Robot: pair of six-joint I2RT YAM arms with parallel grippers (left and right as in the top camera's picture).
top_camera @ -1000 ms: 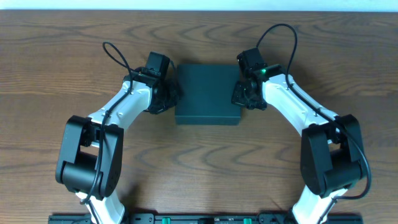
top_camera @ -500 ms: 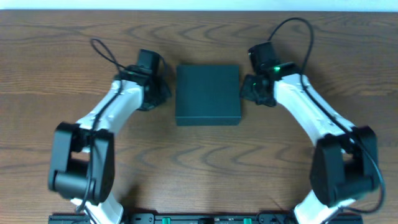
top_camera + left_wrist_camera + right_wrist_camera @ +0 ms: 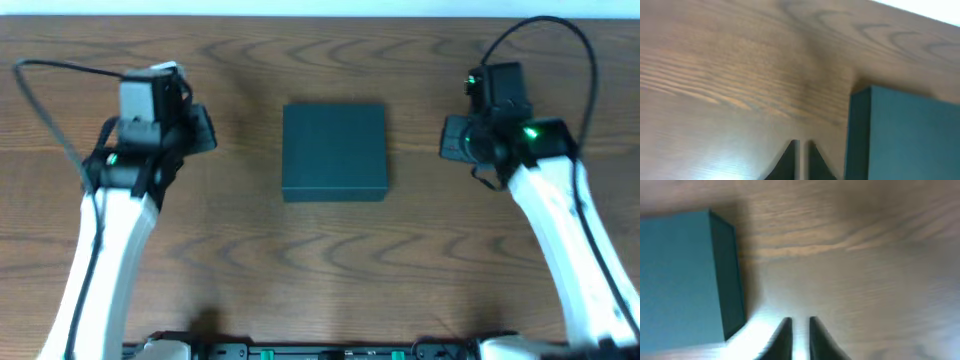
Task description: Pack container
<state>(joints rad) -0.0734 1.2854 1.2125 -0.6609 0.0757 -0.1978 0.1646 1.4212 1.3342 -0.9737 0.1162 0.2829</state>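
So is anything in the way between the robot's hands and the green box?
No, nothing visible. Only bare table lies between the left gripper and the container, and between the right gripper and it.

From here the dark teal container (image 3: 905, 137) fills the lower right, one upright corner edge facing us and its top running out of frame. Just left of that corner, low down, the left pincer (image 3: 801, 161) shows two dark fingertips a narrow slit apart, nothing between them. Grained brown desk (image 3: 725, 75) spreads left of and beyond the container.
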